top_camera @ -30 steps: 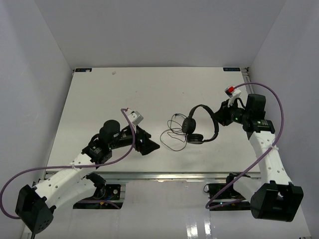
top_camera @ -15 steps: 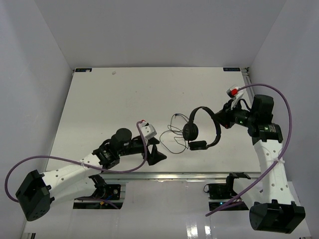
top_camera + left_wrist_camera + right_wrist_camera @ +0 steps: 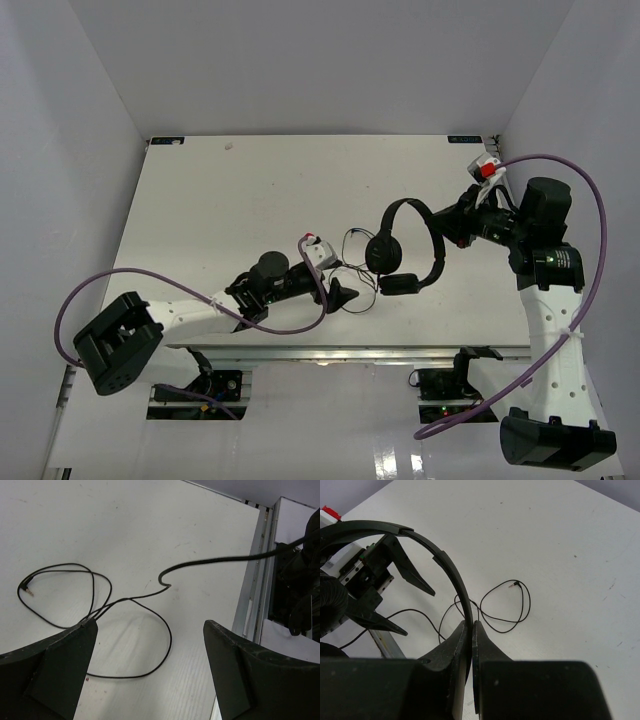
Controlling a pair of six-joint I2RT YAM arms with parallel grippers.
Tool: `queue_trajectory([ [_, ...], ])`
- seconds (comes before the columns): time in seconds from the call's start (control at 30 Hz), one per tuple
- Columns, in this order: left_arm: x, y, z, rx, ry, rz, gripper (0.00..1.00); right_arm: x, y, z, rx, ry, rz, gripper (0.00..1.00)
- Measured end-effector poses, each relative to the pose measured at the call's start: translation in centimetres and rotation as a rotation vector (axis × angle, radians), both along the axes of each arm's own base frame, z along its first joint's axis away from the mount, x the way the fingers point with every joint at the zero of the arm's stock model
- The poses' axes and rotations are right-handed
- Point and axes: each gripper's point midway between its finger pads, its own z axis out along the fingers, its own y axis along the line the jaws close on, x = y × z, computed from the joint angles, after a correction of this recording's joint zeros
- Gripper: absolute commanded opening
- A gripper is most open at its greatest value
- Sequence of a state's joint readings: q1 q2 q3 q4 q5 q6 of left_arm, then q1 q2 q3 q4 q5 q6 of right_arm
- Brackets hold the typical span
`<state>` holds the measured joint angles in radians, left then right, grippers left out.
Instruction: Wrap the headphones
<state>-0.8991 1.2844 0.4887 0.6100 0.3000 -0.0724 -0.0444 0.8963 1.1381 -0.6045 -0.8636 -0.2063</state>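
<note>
**Overhead and wrist views.** The right gripper [image 3: 450, 230] is closed on the thin headband [image 3: 451, 570] of the headphones [image 3: 380, 250]. Its two fingers [image 3: 455, 647] are pinched against the band with almost no gap between them.

We see the headphones right of the table's centre. The headband arches away from the gripper toward the left, and the two round earcups [image 3: 398, 284] sit at its ends, close together. We cannot tell whether the lower earcup touches the table [image 3: 220, 200].

The cable [image 3: 131, 599] runs from the headphones down to the white surface. There it lies in loose overlapping loops just left of the earcups and ends in a small plug [image 3: 27, 590] lying flat on the table.

The left gripper [image 3: 345, 293] sits low near the front edge and points at these loops. Its jaws stand wide apart and hold nothing.

In the left wrist view the nearest loop lies between the two dark fingers. One strand passes close to the tip of the finger at the left of that view, but we cannot tell whether they touch.
</note>
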Motion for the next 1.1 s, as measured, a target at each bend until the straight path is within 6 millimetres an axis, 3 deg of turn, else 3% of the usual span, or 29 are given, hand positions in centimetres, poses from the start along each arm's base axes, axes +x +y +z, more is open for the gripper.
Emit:
queue_trajectory([
  [0.17, -0.3, -2.5, 1.6, -0.047, -0.047, -0.045, 0.97, -0.1, 0.2, 0.5, 0.033, 0.026, -0.005, 0.08],
  [0.33, -0.7, -3.9, 2.4, -0.094, -0.076, -0.068, 0.89, 0.1, 0.5, 2.4, 0.068, 0.017, -0.003, 0.08],
  [0.53, -0.2, -4.6, 1.8, -0.118, -0.06, -0.048, 0.87, 0.0, 0.9, 3.3, 0.111, 0.037, 0.004, 0.08],
  [0.77, 0.9, -5.0, 2.3, -0.184, -0.051, 0.004, 0.58, -0.5, 1.2, 4.4, 0.144, 0.049, 0.015, 0.08],
  [1.0, 1.0, -5.4, 2.8, -0.231, -0.045, 0.007, 0.5, -1.1, 1.5, 6.3, 0.172, 0.035, 0.029, 0.08],
  [1.1, 1.1, -5.5, 2.7, -0.241, -0.04, 0.007, 0.52, -1.2, 1.6, 7.4, 0.18, 0.013, 0.033, 0.08],
])
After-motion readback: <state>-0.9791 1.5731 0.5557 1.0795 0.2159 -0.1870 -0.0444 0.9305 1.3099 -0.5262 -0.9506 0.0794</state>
